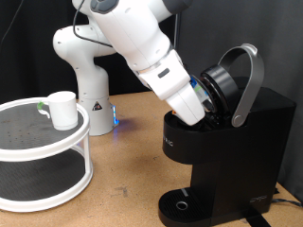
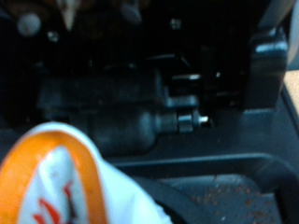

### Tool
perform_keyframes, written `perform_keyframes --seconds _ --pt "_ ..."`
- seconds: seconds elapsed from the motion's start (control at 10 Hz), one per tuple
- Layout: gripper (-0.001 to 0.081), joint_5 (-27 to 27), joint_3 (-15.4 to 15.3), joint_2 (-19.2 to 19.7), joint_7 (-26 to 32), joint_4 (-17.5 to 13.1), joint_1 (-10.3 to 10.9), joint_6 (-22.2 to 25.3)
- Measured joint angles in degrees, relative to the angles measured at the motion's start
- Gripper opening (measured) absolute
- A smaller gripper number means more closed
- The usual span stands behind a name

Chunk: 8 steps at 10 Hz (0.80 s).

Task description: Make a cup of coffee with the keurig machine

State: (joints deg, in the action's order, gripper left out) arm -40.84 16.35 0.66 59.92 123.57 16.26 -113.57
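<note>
The gripper (image 1: 201, 112) is poked down inside the open top of the keurig machine (image 1: 222, 142), under its raised lid. It is holding a pod, but I cannot tell how far open its fingers are. The cup (image 1: 63, 110) sits far off on a round white rack (image 1: 38, 142).

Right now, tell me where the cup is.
In the exterior view the cup stands upright on the top tier of the white two-tier stand at the left, beside the white robot base, well apart from the keurig machine.
</note>
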Motion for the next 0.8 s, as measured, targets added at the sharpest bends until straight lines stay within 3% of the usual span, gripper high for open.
perform_keyframes --seconds 0.8 --pt "0.0133 5.3 -1.12 3.89 -11.48 -4.76 0.01 3.64"
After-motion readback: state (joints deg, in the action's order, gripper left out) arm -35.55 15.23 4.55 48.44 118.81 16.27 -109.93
